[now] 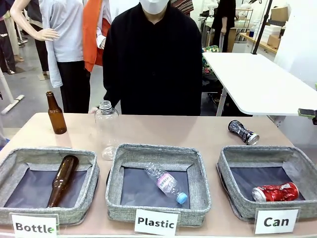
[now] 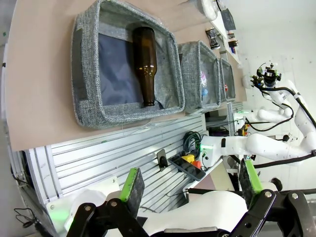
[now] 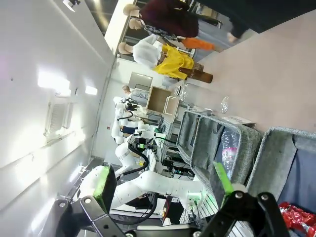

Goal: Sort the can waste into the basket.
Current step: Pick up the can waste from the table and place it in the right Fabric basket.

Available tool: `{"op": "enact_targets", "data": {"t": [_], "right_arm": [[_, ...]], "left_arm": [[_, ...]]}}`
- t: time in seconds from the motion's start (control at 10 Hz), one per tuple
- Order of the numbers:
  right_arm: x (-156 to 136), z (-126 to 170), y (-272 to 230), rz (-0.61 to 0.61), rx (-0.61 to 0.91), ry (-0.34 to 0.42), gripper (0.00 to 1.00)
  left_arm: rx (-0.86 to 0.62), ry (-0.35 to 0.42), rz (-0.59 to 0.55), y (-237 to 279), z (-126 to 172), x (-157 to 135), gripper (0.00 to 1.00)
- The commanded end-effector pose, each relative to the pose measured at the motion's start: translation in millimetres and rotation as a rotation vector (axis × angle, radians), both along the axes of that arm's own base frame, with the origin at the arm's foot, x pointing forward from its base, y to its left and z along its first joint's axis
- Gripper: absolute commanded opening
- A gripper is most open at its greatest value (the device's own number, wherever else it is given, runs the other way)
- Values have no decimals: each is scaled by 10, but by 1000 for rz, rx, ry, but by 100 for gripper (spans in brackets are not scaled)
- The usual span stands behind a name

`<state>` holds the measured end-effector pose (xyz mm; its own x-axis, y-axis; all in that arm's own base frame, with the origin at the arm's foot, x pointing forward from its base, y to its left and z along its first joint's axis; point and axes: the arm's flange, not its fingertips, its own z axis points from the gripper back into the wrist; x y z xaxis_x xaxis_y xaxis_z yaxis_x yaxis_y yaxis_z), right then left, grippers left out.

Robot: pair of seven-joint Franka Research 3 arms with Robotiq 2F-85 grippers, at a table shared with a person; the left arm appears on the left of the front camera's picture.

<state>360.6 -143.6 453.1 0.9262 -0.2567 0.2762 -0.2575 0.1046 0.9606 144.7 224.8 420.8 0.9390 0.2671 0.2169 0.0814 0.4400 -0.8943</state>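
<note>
Two crushed cans lie outside the spread, empty left gripper (image 2: pixel 190 177) and right gripper (image 3: pixel 163 177): red can (image 1: pixel 275 192) in the "Can" basket (image 1: pixel 257 150), grey patterned can (image 1: pixel 243 132) behind it.

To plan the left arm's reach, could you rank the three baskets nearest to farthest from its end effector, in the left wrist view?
1. Bottle basket, nearest the left end effector.
2. Plastic basket, middle.
3. Can basket, far end.
</note>
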Motion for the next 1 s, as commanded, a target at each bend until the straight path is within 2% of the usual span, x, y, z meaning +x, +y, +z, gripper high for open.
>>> {"op": "enact_targets", "data": {"t": [0.0, 0.1, 0.2, 0.3, 0.4, 0.5, 0.8, 0.9], "right_arm": [[-2, 12, -42, 15, -5, -20, 100], [0, 0, 0, 0, 0, 0, 100], [-157, 32, 57, -30, -105, -83, 100], [-75, 57, 187, -110, -249, -74, 100], [66, 95, 323, -96, -372, -57, 100], [201, 117, 451, -144, -531, -32, 100], [642, 49, 815, -410, -1035, 81, 100], [785, 18, 920, -417, -1092, 69, 100]], "left_arm": [[-2, 9, 5, -3, 0, -30, 100], [-2, 9, 5, -3, 0, -30, 100], [-2, 9, 5, -3, 0, -30, 100], [-2, 9, 5, -3, 0, -30, 100], [-2, 9, 5, -3, 0, -30, 100], [-2, 9, 5, -3, 0, -30, 100], [-2, 9, 5, -3, 0, -30, 100], [-2, 9, 5, -3, 0, -30, 100]]}}
